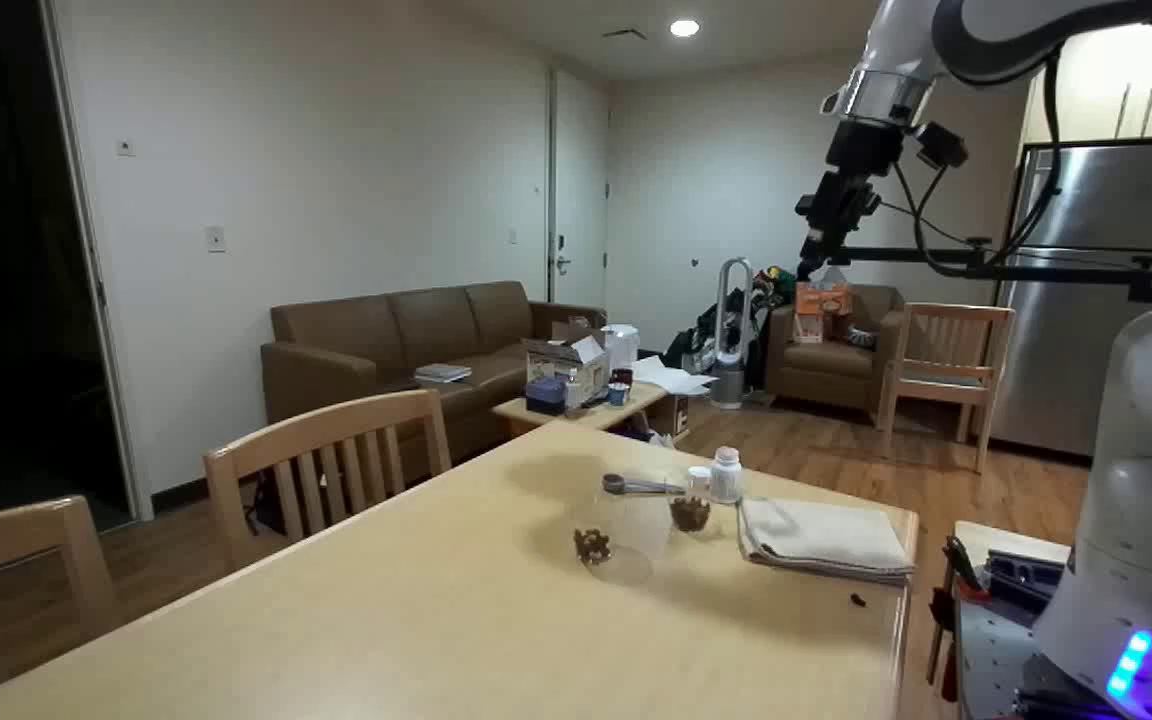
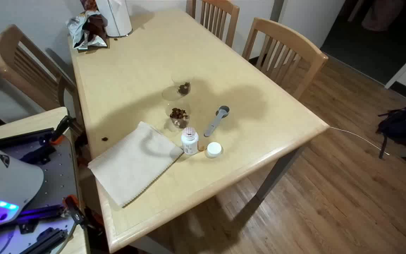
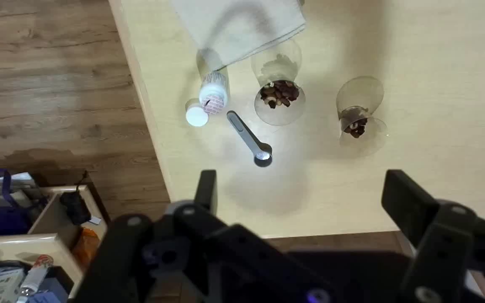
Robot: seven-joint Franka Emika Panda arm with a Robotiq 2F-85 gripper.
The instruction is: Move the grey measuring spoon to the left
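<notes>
The grey measuring spoon lies flat on the wooden table, with its round bowl towards the jaws in the wrist view and its handle towards the white bottle. It also shows in both exterior views. My gripper is open, with its two black fingers wide apart and nothing between them. In an exterior view the gripper hangs high above the table level, well apart from the spoon. The gripper is out of view in the exterior view that looks down on the tabletop.
Two clear glasses with nuts stand near the spoon. A white bottle and a white cap are by its handle end. A folded cloth and a small dark lump lie nearer the robot base. Wooden chairs line the table.
</notes>
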